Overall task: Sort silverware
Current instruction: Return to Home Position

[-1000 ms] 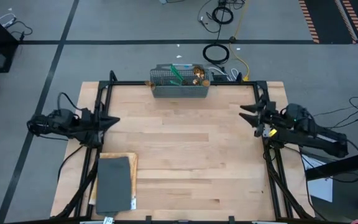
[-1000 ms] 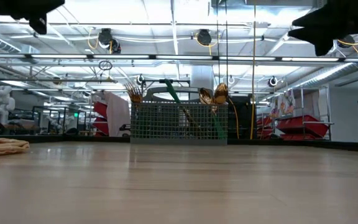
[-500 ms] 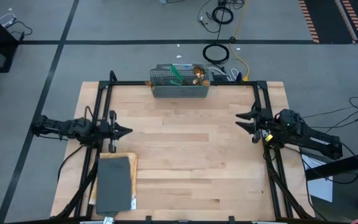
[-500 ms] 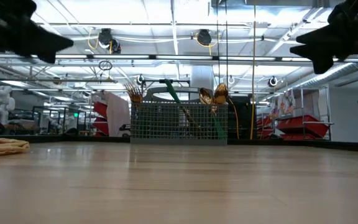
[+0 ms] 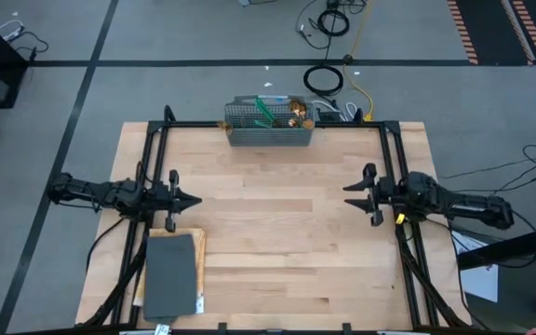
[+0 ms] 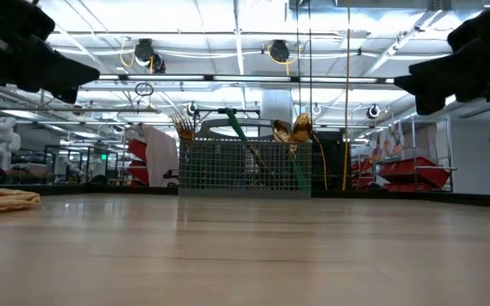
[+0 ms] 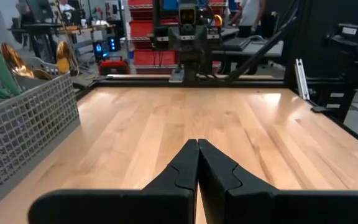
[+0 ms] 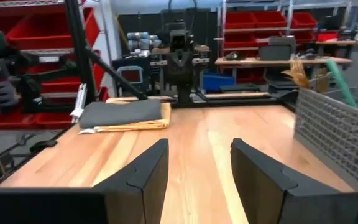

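The left gripper [image 5: 192, 199] hung at the table's left edge with its two dark, matte fingers pressed flat together into a single wedge, nothing between them. Its arm reached in level from the left side, pointing across the boards. The right gripper [image 5: 355, 194] hung opposite at the right edge, its blunt black fingers [image 8: 146, 169] partly open and empty, the arm stretched in low from the right and aimed back toward the other.

Between them lay bare butcher-block table [image 5: 277, 242], pale wood in long glued strips with a soft sheen. The silverware [image 6: 292, 132] all stood in the grey wire-mesh basket [image 5: 268, 137] at the middle of the far edge, well apart from both grippers: slim teal-green handles leaning at angles, shiny gold spoon bowls and what looked like fork tines poking above the rim. The basket was a long box of fine square mesh.

Near the front left corner, just beside the left arm, a flat dark grey pad [image 5: 170, 274] rested on a folded tan cloth [image 6: 2, 198]. A black metal frame [image 5: 156, 149] ran along the table's edges.
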